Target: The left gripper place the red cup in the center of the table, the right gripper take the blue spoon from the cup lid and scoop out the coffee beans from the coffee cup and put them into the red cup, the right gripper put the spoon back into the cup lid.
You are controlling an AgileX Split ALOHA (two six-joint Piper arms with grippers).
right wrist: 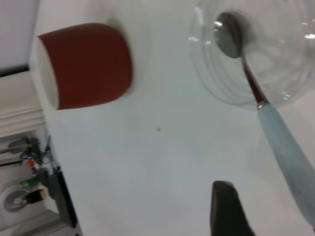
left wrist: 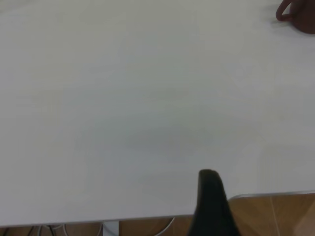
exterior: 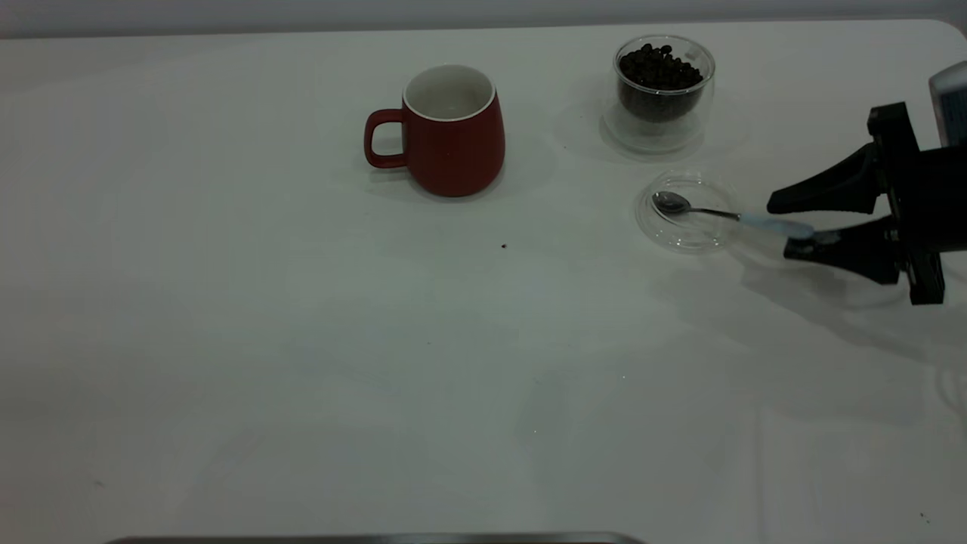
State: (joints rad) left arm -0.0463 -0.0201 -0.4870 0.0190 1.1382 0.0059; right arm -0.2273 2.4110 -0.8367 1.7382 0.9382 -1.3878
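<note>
The red cup (exterior: 457, 143) stands upright at the middle back of the table (exterior: 302, 340), handle pointing left; the right wrist view also shows the red cup (right wrist: 83, 64). The coffee cup (exterior: 663, 113) with coffee beans (exterior: 659, 68) stands to its right. In front of that lies the cup lid (exterior: 644, 221), with the blue spoon (exterior: 725, 215) resting bowl-in-lid and its pale handle pointing right. My right gripper (exterior: 780, 228) is open, its fingers either side of the handle's end, the lower one close to it. One finger (right wrist: 224, 206) shows beside the spoon (right wrist: 280, 137). Of my left gripper only one finger (left wrist: 210, 196) shows, over the table's edge.
A small dark speck (exterior: 504, 245) lies in front of the red cup. The left wrist view shows the table's near edge with wooden floor (left wrist: 275, 216) beyond, and the red cup (left wrist: 300, 17) far off. A dark strip (exterior: 378, 539) runs along the table's front edge.
</note>
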